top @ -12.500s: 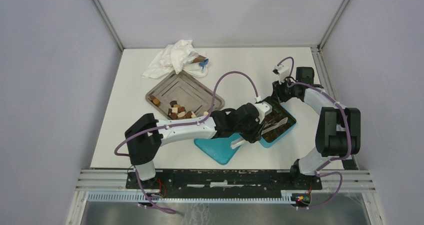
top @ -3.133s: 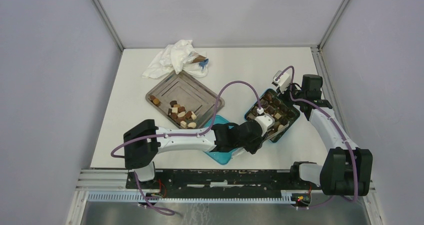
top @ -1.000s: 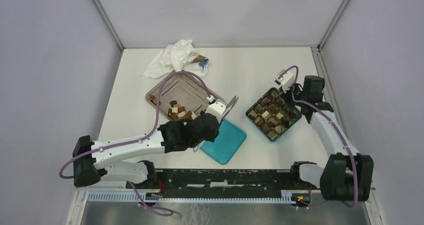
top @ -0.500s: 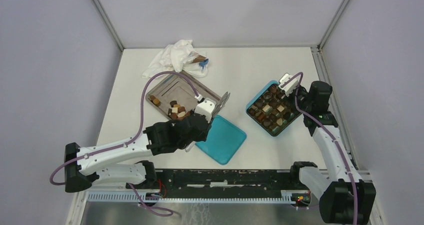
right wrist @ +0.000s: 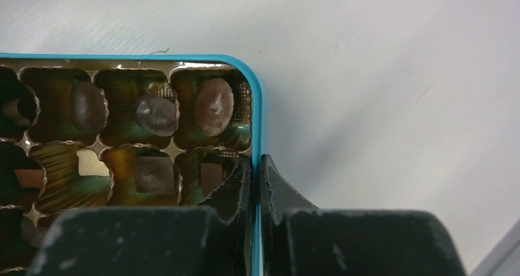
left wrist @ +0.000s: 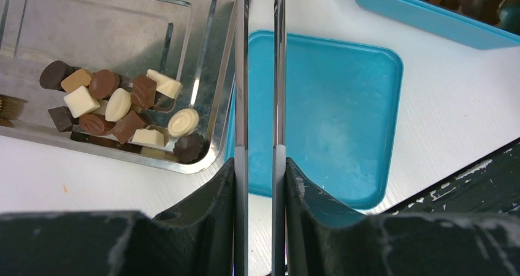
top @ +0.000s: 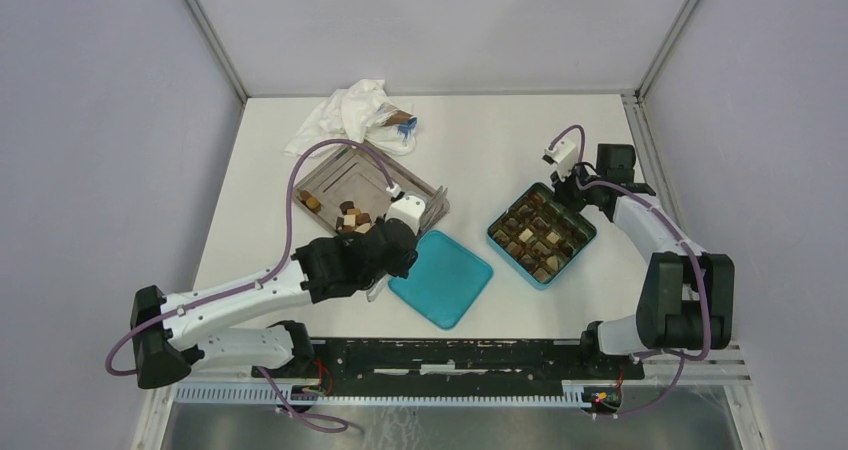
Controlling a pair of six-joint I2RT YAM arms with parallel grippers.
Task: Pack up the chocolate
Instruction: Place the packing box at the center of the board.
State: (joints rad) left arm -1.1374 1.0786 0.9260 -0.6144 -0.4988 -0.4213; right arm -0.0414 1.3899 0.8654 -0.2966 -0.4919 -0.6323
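Note:
Loose chocolate [top: 352,218] in dark, mid-brown and cream pieces lies heaped at the near end of a metal tray [top: 335,175]. More chocolate [right wrist: 213,106] fills the cells of the teal box [top: 541,234]. My left gripper [top: 408,232] hovers over the tray's near right corner, shut on metal tongs [left wrist: 241,73]. Their two blades reach forward between the tray [left wrist: 110,18] and the teal lid [left wrist: 331,104], with nothing between the tips. My right gripper [right wrist: 256,162] is shut on the box's thin wall [right wrist: 256,116], one finger inside and one outside, at the box's far right corner [top: 565,192].
The teal lid [top: 441,278] lies flat on the table between tray and box. A crumpled white cloth with a wrapper [top: 345,115] sits at the back behind the tray. The table's right edge rail runs close beside the right arm.
My left arm has drawn the tongs leftward from over the teal box to the tray's corner. The right arm has swung its elbow, and the box has shifted and turned slightly in its grip.

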